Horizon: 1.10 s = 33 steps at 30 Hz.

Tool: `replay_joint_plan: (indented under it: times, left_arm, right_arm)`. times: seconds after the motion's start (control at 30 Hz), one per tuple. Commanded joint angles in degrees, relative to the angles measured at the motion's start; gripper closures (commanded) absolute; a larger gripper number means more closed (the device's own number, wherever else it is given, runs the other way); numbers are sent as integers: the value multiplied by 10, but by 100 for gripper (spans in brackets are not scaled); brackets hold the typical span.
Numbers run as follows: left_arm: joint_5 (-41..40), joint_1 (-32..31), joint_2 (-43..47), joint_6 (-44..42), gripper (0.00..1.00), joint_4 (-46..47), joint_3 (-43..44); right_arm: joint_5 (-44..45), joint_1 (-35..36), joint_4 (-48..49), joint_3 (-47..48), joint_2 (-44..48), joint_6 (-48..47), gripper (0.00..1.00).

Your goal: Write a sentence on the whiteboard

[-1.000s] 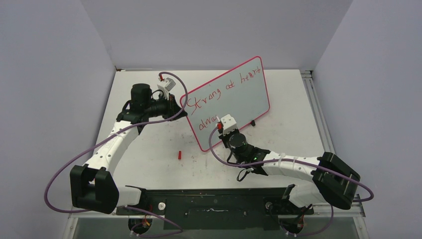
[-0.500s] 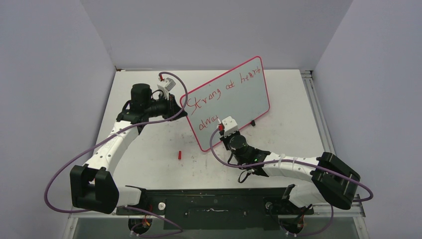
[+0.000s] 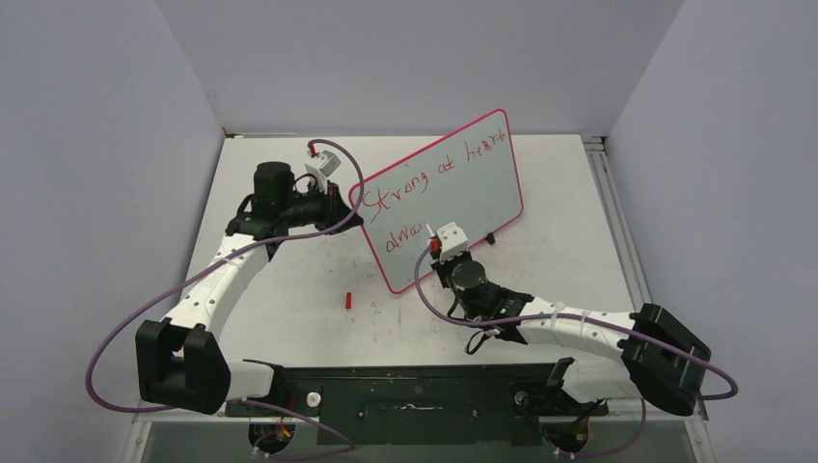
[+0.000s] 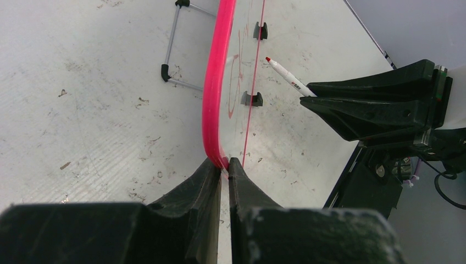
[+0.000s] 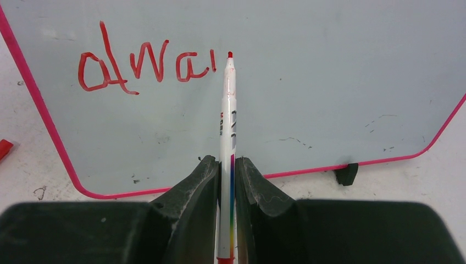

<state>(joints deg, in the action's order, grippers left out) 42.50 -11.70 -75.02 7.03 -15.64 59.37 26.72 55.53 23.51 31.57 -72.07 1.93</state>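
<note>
Whiteboard stands propped and tilted back, toward the far edge of the desk, about midway between its left and right edges. One black foot shows under its lower rim.

Left claw: closed on the board's pink rim at its left side, steadying it.

Right claw: closed around a white marker, red tip pointing up at the board face.

The sentence: the top line reads "Strong at heart". The lower line so far gives "alwa". The marker tip sits just to the right of that last "a", at letter height. You cannot tell from these views whether the tip is touching the surface.

Step in hand, as judged: midway through the last word, most of the writing done. Your next move likely calls for a "y". Press the tip lightly to the board just clear of the "a", then stroke down and past the baseline. Keep the left hold firm, or the board may rock.

Small red cap lies loose on the desk near the board's lower left corner.

Containers: none in any view.
</note>
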Motion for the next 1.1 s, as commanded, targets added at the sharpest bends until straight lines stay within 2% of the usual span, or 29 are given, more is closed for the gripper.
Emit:
replay_joint_plan:
  times: [0.0,1.07]
  left_arm:
    - [16,0,22,-2,100,28,4]
    - [17,0,22,-2,100,27,5]
  right_arm:
    - [13,-4,11,21,3,-15,95]
    - [-23,-27,27,36,-40,-26,95]
